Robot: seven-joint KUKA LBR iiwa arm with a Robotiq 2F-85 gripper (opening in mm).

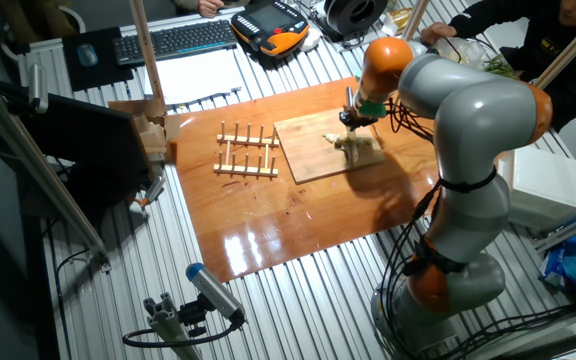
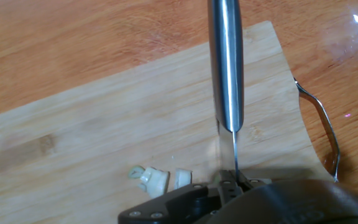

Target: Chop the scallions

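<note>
1. Left of the claw [image 2: 229, 186] in the hand view, two small pale scallions [image 2: 157, 178] pieces lie on the cutting board [image 2: 104, 118], just beside the claw's dark body and touching each other or nearly so.
2. These bits look light, soft and moist; they would likely roll or skid under the blade, so a straight downward press should serve better than a sideways push. They are too small to grasp well.
3. At centre, a knife [image 2: 227, 62] runs away from the claw, its thin blade edge meeting the claw body; the claw appears clamped on the knife, though the fingers themselves are hidden.
4. Right of the claw, a metal handle [image 2: 325, 124] curves off the board's edge.
5. In the fixed view the arm leaves most of the scallions in sight; whether the blade touches the board is unclear.
</note>
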